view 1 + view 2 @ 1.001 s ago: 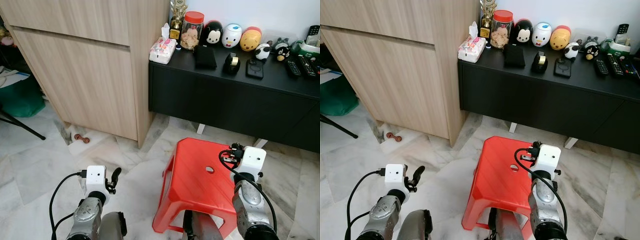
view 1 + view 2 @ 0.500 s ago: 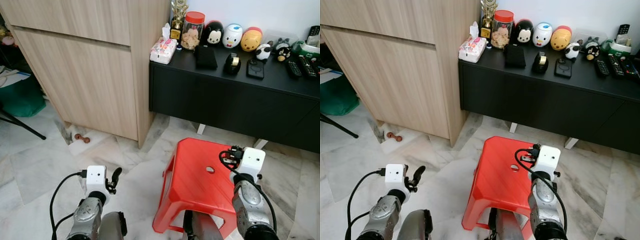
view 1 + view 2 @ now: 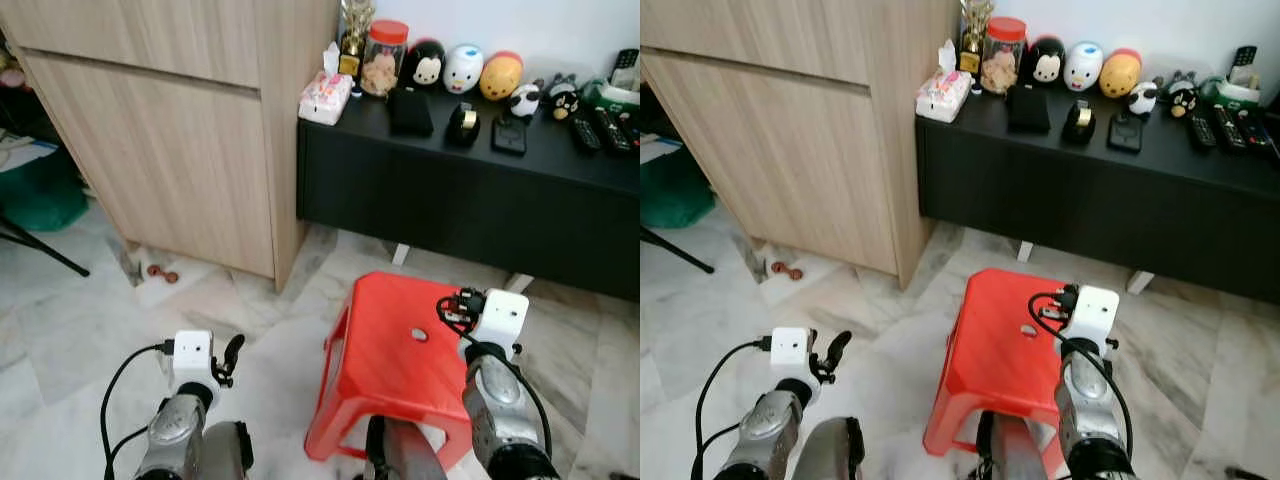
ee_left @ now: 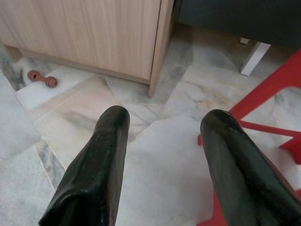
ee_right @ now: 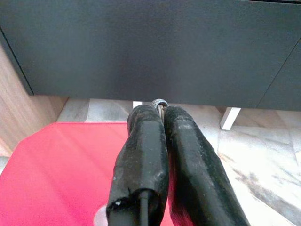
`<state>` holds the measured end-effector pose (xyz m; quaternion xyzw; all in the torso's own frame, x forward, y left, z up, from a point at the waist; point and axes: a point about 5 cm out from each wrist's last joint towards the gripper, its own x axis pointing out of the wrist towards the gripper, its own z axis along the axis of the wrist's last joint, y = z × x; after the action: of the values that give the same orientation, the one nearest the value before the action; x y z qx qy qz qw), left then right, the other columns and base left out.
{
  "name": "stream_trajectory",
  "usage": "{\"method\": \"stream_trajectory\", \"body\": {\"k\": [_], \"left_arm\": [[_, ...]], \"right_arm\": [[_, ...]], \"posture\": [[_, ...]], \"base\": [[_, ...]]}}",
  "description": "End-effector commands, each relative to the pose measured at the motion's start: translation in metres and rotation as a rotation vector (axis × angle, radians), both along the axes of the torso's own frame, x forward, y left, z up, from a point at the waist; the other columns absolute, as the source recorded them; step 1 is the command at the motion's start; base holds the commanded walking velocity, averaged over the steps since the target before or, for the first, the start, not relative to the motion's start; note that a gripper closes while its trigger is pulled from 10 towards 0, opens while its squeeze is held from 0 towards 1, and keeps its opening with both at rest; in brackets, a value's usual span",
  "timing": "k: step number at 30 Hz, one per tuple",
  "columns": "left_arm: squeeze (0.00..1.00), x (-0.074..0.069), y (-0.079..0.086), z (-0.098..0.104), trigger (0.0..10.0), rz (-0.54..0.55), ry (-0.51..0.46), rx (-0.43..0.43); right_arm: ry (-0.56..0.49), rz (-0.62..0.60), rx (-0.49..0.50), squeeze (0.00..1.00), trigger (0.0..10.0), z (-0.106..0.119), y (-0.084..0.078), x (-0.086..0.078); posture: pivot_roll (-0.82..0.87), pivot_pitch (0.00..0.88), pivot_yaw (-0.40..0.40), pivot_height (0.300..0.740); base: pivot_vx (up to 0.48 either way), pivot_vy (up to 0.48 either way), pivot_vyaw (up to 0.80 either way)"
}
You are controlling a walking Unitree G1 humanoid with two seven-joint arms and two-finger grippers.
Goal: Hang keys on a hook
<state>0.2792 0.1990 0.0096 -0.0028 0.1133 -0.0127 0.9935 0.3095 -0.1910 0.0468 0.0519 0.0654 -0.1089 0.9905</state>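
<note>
Right wrist view: right gripper (image 5: 162, 113), fingers pressed together on a small metal key ring (image 5: 159, 102) showing at their tips, above a red stool (image 3: 400, 350) before a black cabinet (image 3: 470, 190). Left gripper (image 4: 164, 127), fingers spread wide and holding nothing, high over marble floor (image 4: 155, 150) near a wooden cupboard (image 3: 170, 150).

Red stool (image 3: 400, 360), black sideboard (image 3: 470, 200), veined grey-white marble floor (image 3: 80, 320).
</note>
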Motion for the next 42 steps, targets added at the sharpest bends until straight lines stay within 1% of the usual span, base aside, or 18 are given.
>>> {"method": "stream_trajectory", "body": {"k": [1,13,21,22,24,35,40,42], "left_arm": [[0.00,-0.0021,-0.0014,-0.0023,10.0,0.001,0.005,-0.012],[0.00,-0.0024,-0.0014,-0.0026,10.0,0.003,0.005,-0.014],[0.00,-0.0023,-0.0005,-0.0022,10.0,0.005,0.003,-0.009],[0.00,-0.0023,-0.0001,-0.0022,10.0,0.007,0.004,-0.007],[0.00,-0.0023,-0.0001,-0.0022,10.0,0.007,0.004,-0.007],[0.00,-0.0026,-0.0001,-0.0021,10.0,0.012,-0.001,-0.011],[0.00,-0.0024,-0.0003,-0.0019,10.0,0.011,-0.002,-0.012],[0.00,-0.0024,-0.0005,-0.0019,10.0,0.011,-0.002,-0.012]], "right_arm": [[0.006,-0.002,0.003,0.00,10.0,-0.0004,-0.0013,-0.0005],[0.015,0.000,0.005,0.00,10.0,-0.0015,-0.0012,-0.0010],[0.020,0.005,0.009,0.00,10.0,-0.0016,-0.0001,-0.0003],[-0.002,0.007,0.014,0.00,10.0,0.0007,0.0002,-0.0003],[-0.010,0.010,0.014,0.00,10.0,0.0016,0.0003,-0.0003],[-0.002,0.013,0.009,0.00,10.0,0.0008,0.0000,-0.0009],[0.006,0.011,0.009,0.00,10.0,-0.0008,-0.0007,-0.0018],[0.010,0.009,0.008,0.00,10.0,-0.0016,-0.0011,-0.0022]], "posture": [[0.09,0.085,-0.091,0.585],[0.10,0.091,-0.092,0.585],[0.10,0.091,-0.091,0.585],[0.10,0.092,-0.091,0.585],[0.09,0.092,-0.091,0.589],[0.09,0.092,-0.093,0.659],[0.09,0.091,-0.094,0.679],[0.09,0.090,-0.094,0.694]], "base": [[-0.292,0.000,0.00],[-0.293,0.000,0.00],[0.035,0.000,0.00],[0.000,0.000,0.00],[0.000,0.000,0.00],[0.000,0.000,0.00],[0.000,0.000,0.00],[0.000,0.000,0.00]]}}
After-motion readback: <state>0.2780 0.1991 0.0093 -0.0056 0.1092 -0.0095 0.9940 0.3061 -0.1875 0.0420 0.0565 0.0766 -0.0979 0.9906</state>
